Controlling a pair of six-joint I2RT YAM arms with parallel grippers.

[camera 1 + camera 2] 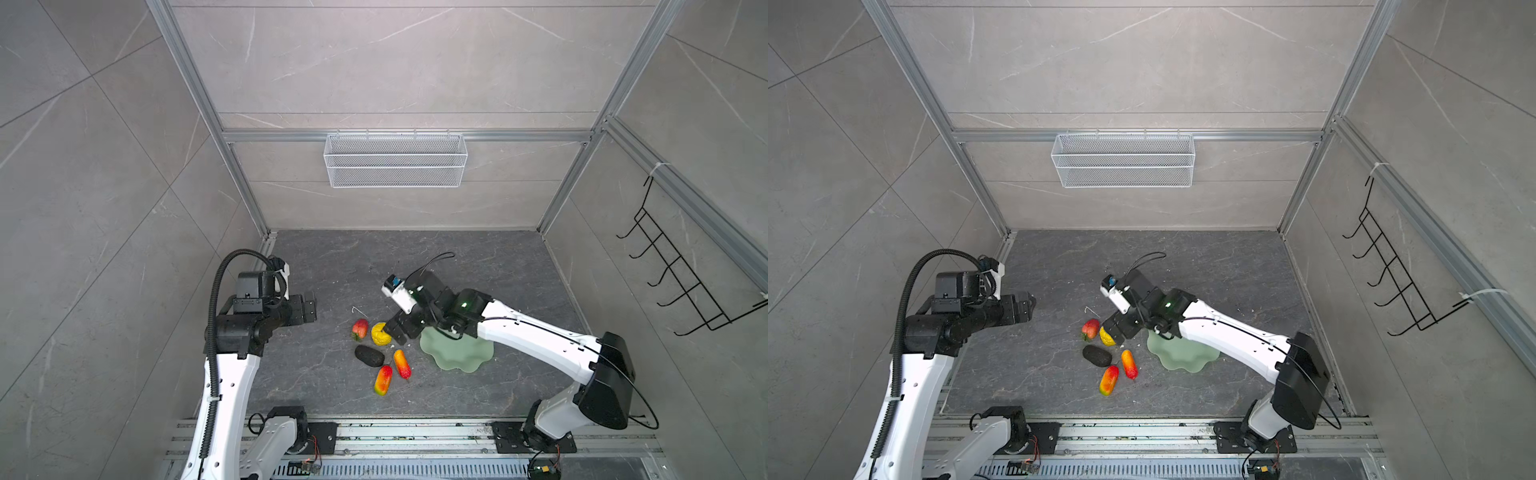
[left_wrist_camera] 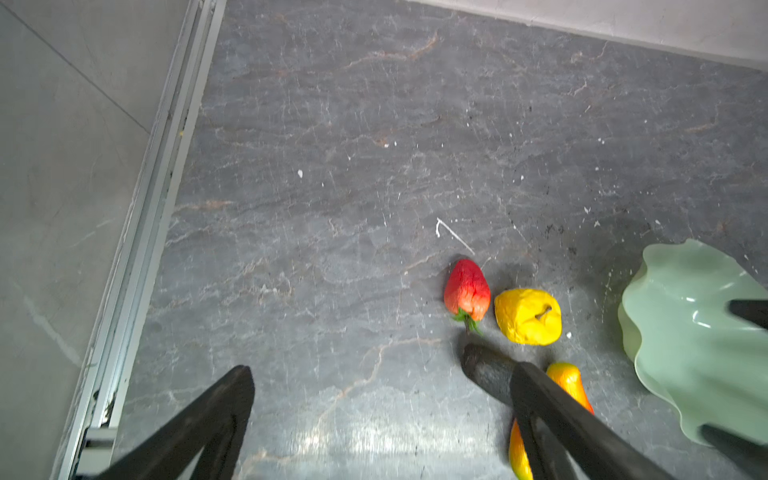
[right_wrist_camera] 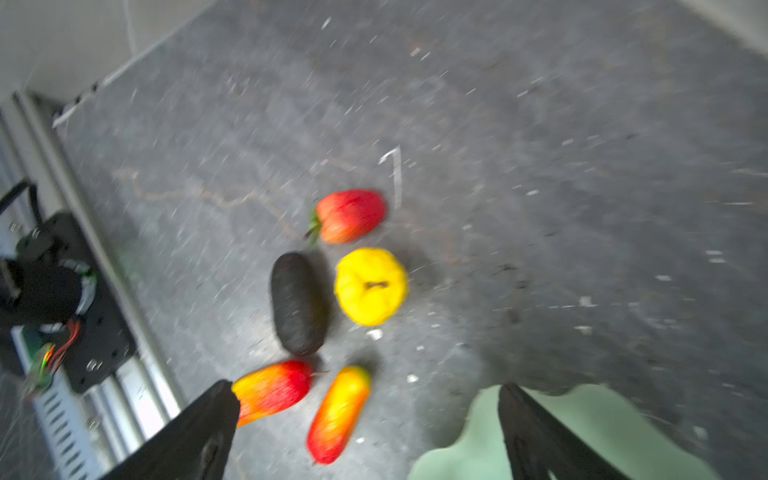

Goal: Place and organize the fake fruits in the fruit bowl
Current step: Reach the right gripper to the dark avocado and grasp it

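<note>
Grey marble-look walls [image 1: 395, 62]; dark veined floor [image 1: 332, 270]; white mesh basket [image 1: 395, 160]; black hook rack [image 1: 685, 278].

The left arm [image 1: 224, 386] and right arm [image 1: 536, 336] have glossy white shells and black joint housings. A ribbed black hose [image 1: 214, 316] follows the left arm, bound by a white zip tie [image 1: 214, 398]; a thin black cable [image 1: 552, 328] follows the right, where a green light [image 1: 464, 305] glows. Black base plates [image 1: 509, 442] carry silver screws.

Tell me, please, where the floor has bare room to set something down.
Bare: between the back wall and the red fruit, and from the black fruit to the left rail. Crowded: the fruits beside the bowl, under the right tool.
</note>
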